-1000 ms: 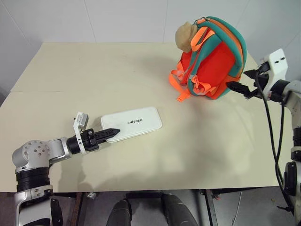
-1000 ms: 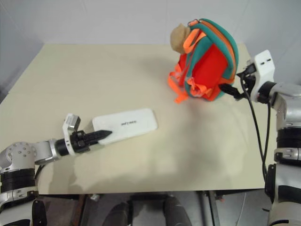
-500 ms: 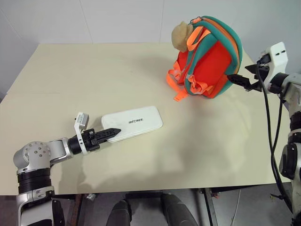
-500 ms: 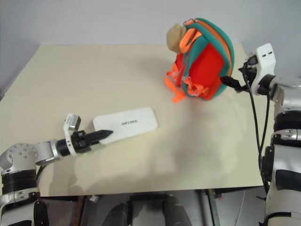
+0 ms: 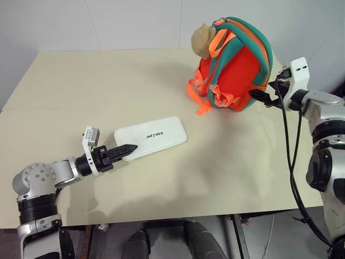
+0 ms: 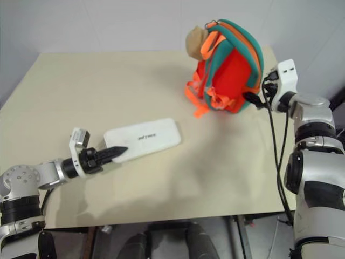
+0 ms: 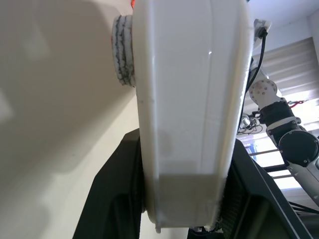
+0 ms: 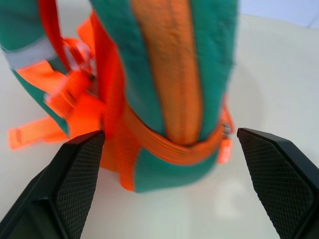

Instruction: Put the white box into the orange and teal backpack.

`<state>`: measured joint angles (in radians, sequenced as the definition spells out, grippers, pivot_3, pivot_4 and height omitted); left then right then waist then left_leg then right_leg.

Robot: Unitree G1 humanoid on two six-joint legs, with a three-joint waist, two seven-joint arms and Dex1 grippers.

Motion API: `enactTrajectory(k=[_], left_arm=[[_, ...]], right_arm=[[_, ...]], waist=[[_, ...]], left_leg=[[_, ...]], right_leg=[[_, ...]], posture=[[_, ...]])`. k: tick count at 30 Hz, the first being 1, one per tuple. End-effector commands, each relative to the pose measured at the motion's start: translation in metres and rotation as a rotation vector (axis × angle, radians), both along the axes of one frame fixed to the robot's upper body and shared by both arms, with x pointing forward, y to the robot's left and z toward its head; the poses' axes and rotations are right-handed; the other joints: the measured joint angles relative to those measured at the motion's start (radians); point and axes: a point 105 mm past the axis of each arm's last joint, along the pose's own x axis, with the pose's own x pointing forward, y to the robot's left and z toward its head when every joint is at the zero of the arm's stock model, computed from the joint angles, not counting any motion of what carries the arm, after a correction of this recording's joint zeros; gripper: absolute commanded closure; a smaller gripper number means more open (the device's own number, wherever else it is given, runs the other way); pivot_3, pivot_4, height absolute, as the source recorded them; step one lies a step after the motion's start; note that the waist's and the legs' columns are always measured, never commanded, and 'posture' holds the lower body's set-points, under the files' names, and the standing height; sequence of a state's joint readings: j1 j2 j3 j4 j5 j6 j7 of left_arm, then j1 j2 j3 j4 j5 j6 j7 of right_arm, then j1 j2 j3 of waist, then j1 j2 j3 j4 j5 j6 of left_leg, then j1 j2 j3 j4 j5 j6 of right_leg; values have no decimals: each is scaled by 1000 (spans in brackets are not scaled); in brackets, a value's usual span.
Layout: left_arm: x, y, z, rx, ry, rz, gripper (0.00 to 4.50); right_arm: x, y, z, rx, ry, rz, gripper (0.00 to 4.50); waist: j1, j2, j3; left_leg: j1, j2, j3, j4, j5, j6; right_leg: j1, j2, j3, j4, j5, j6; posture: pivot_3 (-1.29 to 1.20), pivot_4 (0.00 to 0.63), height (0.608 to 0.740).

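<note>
White box (image 5: pixel 151 137): is held level just above the desk (image 5: pixel 81 81), near its front left part, lettering up.
Left tool (image 5: pixel 125 151): pinches the box's near end, 1 finger on top, 1 beneath.
Orange and teal backpack (image 5: pixel 235 65): stands upright at the desk's far right, tan plush charm (image 5: pixel 201 40) near its top.
Right tool (image 8: pixel 164 174): fingers spread wide, just beside the backpack's lower end.

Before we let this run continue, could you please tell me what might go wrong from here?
The left end effector grips the white box only at one short end, so the long box could sag or twist out when lifted higher.

The orange and teal backpack stands upright, and the open right end effector is closing in on its base; a push could topple it.

No opening is visible, with the zipper apparently shut, so insertion may stall.
</note>
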<state>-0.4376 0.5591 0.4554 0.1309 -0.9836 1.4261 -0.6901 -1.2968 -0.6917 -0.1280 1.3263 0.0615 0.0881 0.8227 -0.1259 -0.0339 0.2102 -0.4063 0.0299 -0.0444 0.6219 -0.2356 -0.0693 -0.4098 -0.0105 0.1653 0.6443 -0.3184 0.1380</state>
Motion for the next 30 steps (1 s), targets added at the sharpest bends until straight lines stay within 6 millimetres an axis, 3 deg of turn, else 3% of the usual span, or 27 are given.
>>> enactTrajectory(k=[1, 7, 10, 20, 22, 25, 30], left_arm=[[-3, 0, 14, -31, -71, -5, 2991], [-4, 2, 16, -29, -78, -2, 2991], [-4, 1, 15, -31, -82, 1, 2991], [-4, -2, 12, -42, -87, 6, 2991], [-3, -4, 12, -45, -87, 2, 2991], [0, -6, 12, -46, -88, -1, 2991], [5, -8, 10, -44, -81, -8, 2991]], right_arm=[[2, 10, 26, 16, -89, 30, 0], [10, 24, 17, -22, -74, 21, 0], [12, 33, 14, -8, -82, 41, 563], [11, 51, 5, 33, -97, 130, 4001], [10, 50, 5, 34, -91, 138, 4491], [7, 45, 4, 8, -77, 154, 4491], [-5, 16, 13, -3, -72, 136, 4491]], waist=[[-5, 0, 0], [-15, 0, 0], [-20, 0, 0], [-38, 0, 0], [-40, 0, 0], [-40, 0, 0], [-28, 0, 0]], left_leg=[[0, 0, 0, 0, 0, 0], [0, 0, 0, 0, 0, 0], [1, 0, 0, 0, 0, 0], [2, 0, -1, 3, 0, 0], [2, 0, -1, 4, 0, 0], [2, 0, -1, 4, 0, 0], [1, 0, -1, 3, 0, 0]], right_leg=[[0, 0, 0, 0, 0, 0], [0, 0, 0, 0, 0, 0], [0, 0, 0, 1, 0, 0], [1, 0, 0, 4, 0, 0], [1, 0, 0, 4, 0, 1], [1, 1, 0, 5, 0, 1], [1, 0, 0, 4, 0, 1]], posture=[[0, 150, 740], [0, 150, 740], [0, 150, 740], [0, 150, 740], [0, 150, 740], [0, 150, 740], [0, 150, 740]])
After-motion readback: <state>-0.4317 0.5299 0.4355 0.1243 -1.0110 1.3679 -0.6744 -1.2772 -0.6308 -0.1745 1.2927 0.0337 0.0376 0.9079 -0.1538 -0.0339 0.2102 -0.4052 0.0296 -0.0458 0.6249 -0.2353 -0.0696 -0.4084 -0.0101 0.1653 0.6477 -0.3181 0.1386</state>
